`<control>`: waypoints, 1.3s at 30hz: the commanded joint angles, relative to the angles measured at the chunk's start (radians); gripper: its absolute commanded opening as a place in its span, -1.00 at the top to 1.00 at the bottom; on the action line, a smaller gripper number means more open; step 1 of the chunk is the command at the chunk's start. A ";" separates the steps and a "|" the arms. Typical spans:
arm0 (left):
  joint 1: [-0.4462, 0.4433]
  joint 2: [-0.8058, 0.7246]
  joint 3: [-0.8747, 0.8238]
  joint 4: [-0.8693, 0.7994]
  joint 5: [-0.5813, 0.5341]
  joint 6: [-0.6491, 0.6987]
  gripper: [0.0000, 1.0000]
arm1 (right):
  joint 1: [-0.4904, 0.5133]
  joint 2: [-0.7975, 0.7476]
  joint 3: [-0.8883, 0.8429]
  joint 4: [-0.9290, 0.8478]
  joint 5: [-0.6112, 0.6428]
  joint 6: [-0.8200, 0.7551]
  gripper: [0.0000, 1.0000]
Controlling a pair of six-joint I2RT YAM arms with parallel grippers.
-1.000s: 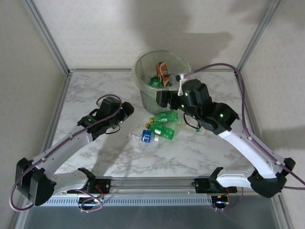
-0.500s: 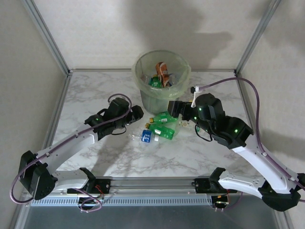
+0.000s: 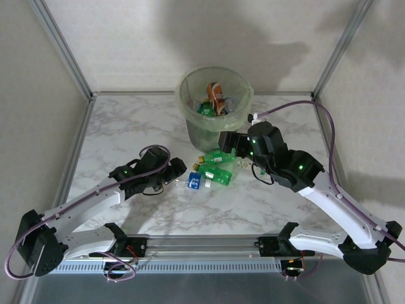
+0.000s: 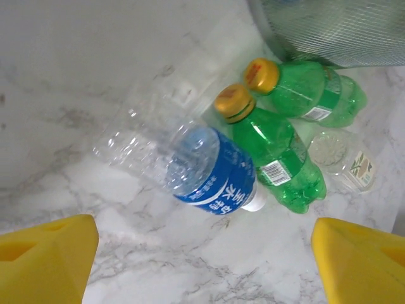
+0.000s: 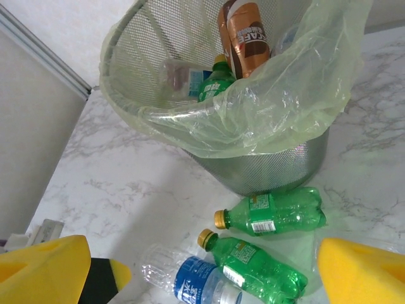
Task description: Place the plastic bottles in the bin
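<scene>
Here, the left gripper [image 3: 179,172] is spread wide and empty, low beside a clear blue-labelled bottle [image 4: 202,168] lying on the marble table [image 3: 126,126]. Two green bottles [image 4: 275,152] lie beside it, at the foot of the bin [image 5: 266,164], which holds more bottles [image 5: 243,31]. The right gripper [image 3: 228,140] hangs near the bin, also spread wide and empty.

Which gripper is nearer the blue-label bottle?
Left. The left gripper sits open just left of the blue-label bottle; the right gripper hangs farther off, beyond the green bottles, by the bin.
</scene>
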 commanded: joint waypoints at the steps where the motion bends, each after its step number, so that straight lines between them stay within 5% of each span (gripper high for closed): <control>1: -0.023 0.060 0.017 0.049 -0.006 -0.137 -0.73 | 0.007 0.015 0.036 -0.022 0.040 0.011 -0.85; 26: -0.038 0.475 0.173 0.013 -0.090 -0.309 -0.74 | 0.005 -0.105 -0.074 -0.061 0.088 -0.006 -0.88; 39: -0.037 0.522 0.170 -0.010 -0.142 -0.292 -0.56 | 0.004 -0.078 -0.056 -0.048 0.107 -0.058 -0.89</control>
